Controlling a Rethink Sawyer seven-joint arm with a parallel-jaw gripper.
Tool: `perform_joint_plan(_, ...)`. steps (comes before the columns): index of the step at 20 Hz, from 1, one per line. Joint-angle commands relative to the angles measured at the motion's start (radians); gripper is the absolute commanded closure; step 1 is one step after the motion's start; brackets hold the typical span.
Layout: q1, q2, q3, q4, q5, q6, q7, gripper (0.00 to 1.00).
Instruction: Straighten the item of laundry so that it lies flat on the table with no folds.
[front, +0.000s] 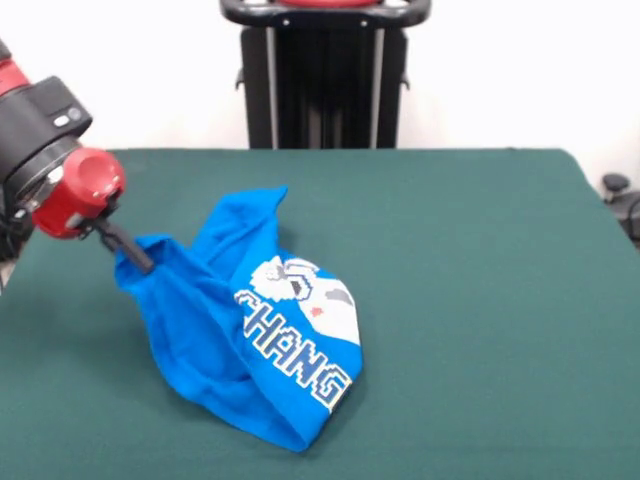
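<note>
Filling most of the front view, the table is a broad rectangle covered in plain dark green felt-like cloth, its far edge running below a white wall. Behind that edge stands a black upright column with pale vertical strips and a dark rounded top.

The arm enters from the left edge of the picture, with a black cylindrical segment carrying a red band and ending in a rounded red cap that points toward the table's middle.

The T-shirt lies left of the table's centre, bright blue and bunched rather than flat. 1 part is lifted off the cloth into a peak at its left corner, and another fold rises to a point at the back. The lower right portion rests on the table and shows a white pixel-pattern figure above white-and-navy block letters, of which "HANG" can be read.

Smallest is the gripper, a thin dark piece slanting down from the red cap. Its tips are closed together on the raised left corner of the T-shirt, pinching the fabric and holding that corner up off the table.
</note>
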Motion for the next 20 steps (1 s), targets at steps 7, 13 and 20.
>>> perform_joint_plan(7, 0.101, 0.018, -0.123, -0.329, -0.057, 0.268, -0.558, 1.0)
perform_joint_plan(13, 0.133, 0.074, -0.132, -0.476, -0.055, 0.382, -0.703, 1.0)
perform_joint_plan(20, 0.186, 0.105, -0.159, -0.595, -0.073, 0.465, -0.779, 1.0)
